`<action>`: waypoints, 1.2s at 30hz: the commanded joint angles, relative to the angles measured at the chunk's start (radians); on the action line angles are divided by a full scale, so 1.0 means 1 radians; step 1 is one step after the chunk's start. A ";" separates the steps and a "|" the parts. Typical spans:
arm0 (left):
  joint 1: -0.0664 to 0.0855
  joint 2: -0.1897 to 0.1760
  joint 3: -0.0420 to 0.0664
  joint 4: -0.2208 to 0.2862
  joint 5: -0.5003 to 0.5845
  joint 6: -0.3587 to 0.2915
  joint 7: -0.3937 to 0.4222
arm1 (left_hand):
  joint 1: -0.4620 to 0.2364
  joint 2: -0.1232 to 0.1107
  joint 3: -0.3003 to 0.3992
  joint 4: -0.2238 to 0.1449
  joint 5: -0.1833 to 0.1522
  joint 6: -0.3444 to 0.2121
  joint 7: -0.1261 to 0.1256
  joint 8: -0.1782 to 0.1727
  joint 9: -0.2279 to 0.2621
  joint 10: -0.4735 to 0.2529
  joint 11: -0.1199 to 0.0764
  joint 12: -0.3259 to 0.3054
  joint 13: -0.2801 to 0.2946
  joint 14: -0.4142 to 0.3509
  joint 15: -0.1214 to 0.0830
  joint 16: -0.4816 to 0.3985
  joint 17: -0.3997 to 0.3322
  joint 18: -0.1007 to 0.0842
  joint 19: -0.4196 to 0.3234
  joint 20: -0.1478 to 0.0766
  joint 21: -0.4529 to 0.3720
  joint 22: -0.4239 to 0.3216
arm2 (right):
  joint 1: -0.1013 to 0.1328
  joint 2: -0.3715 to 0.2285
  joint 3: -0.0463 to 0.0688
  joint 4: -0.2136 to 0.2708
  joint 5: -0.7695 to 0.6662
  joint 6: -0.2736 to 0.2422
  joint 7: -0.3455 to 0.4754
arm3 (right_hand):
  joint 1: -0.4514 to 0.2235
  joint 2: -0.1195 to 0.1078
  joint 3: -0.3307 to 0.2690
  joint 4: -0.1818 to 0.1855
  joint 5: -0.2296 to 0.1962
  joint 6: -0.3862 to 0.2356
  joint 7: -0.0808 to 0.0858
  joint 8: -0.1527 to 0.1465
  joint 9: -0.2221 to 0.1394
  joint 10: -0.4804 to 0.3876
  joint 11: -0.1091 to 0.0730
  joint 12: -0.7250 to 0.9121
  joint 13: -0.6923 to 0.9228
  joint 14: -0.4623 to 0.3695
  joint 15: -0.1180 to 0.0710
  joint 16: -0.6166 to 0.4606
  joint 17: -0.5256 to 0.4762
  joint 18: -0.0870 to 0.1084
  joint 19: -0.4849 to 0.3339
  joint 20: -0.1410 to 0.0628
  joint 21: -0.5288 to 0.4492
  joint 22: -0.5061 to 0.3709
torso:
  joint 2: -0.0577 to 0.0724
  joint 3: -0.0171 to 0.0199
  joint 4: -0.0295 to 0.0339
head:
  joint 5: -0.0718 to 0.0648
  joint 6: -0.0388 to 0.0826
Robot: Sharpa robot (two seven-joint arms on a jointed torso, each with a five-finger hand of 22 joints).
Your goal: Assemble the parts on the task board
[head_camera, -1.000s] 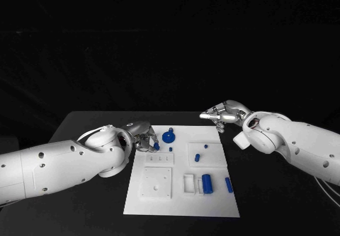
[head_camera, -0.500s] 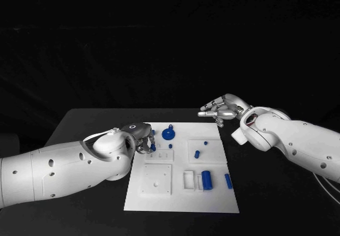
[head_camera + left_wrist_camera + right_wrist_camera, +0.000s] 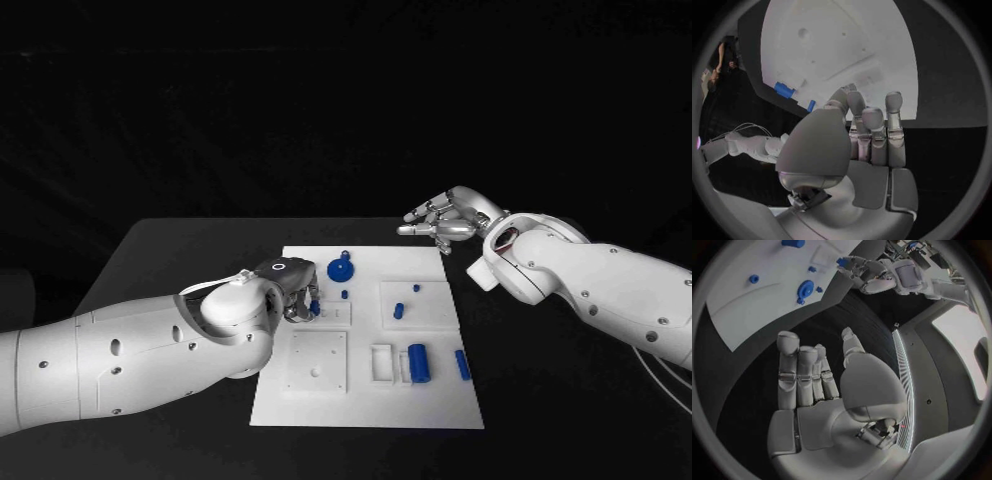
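Task board point(image 3: 433, 400) with six blue parts point(image 3: 418, 362), left hand holding a small blue part, right hand empty

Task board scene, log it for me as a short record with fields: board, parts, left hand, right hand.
board: white task board lying flat on the black table
parts: round blue part near the far edge; blue cylinder and blue peg near the front right
left hand: left hand over the board's left edge, a small blue part held at its fingertips
right hand: right hand raised beyond the board's far right corner, empty, fingers apart
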 commanded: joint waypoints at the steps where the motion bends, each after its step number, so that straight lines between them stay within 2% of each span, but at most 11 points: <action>1: -0.006 0.008 0.001 0.001 -0.053 0.019 -0.015 | -0.006 -0.002 0.006 0.001 0.006 0.166 -0.041 0.003 0.019 0.014 0.000 0.005 0.003 0.010 0.001 0.005 0.002 0.021 0.004 0.000 0.006 0.021 | -0.001 0.000 0.001 0.005 -0.035 -0.008 -0.006 | 0.006 0.003 0.004 -0.003 -0.002 0.005 0.000 -0.003 -0.001 0.006 0.003 0.002 -0.001 0.009 0.001 -0.006 0.001 0.014 0.030 -0.008 0.003 0.054 | 0.000 -0.0003 0.0001 | -0.002 -0.001; 8: -0.014 0.019 0.001 -0.007 -0.075 0.024 -0.020 | -0.008 -0.007 0.011 0.002 0.020 0.169 -0.042 0.004 0.018 0.017 -0.001 0.006 0.006 0.013 0.000 0.007 0.005 0.022 0.005 0.000 0.011 0.021 | -0.002 0.000 0.001 0.008 -0.040 -0.007 -0.008 | 0.004 0.001 0.006 -0.002 -0.003 0.007 0.000 -0.003 -0.001 0.008 0.003 0.002 -0.002 0.009 0.001 -0.005 0.002 0.014 0.031 -0.008 0.003 0.054 | 0.000 -0.0001 -0.0003 | -0.003 0.000; 24: -0.022 0.048 0.001 -0.036 -0.109 0.049 -0.027 | -0.017 -0.011 0.017 0.012 0.028 0.177 -0.046 0.004 0.019 0.023 -0.003 0.008 0.011 0.020 -0.001 0.014 0.019 0.023 0.006 0.001 0.018 0.021 | -0.006 0.000 0.001 0.014 -0.046 -0.005 -0.011 | 0.005 0.001 0.012 -0.003 0.000 0.010 -0.001 -0.003 -0.001 0.008 0.002 0.001 -0.003 0.010 0.000 -0.007 0.002 0.013 0.031 -0.009 0.003 0.054 | 0.000 0.0008 -0.0005 | -0.004 0.002; 34: -0.031 0.061 0.001 -0.052 -0.121 0.069 -0.029 | -0.020 -0.012 0.019 0.025 0.015 0.185 -0.050 0.004 0.024 0.029 -0.004 0.012 0.015 0.028 0.000 0.023 0.036 0.024 0.008 0.003 0.024 0.020 | -0.008 -0.001 0.001 0.015 -0.047 -0.003 -0.012 | 0.004 0.001 0.013 -0.005 0.011 0.011 -0.001 -0.003 -0.001 0.008 0.002 0.001 -0.003 0.009 0.000 -0.008 0.002 0.013 0.031 -0.009 0.002 0.054 | 0.000 0.0003 0.0004 | -0.010 0.000; 36: -0.032 0.063 0.001 -0.055 -0.125 0.071 -0.030 | -0.020 -0.011 0.018 0.031 -0.008 0.190 -0.053 0.004 0.026 0.034 -0.005 0.015 0.017 0.032 -0.001 0.029 0.048 0.025 0.009 0.006 0.026 0.020 | -0.008 -0.001 0.001 0.015 -0.047 -0.003 -0.012 | 0.004 0.001 0.013 -0.005 0.011 0.011 -0.001 -0.003 -0.001 0.008 0.002 0.001 -0.003 0.009 0.000 -0.008 0.002 0.013 0.031 -0.009 0.002 0.054 | 0.000 0.0004 0.0006 | -0.010 0.000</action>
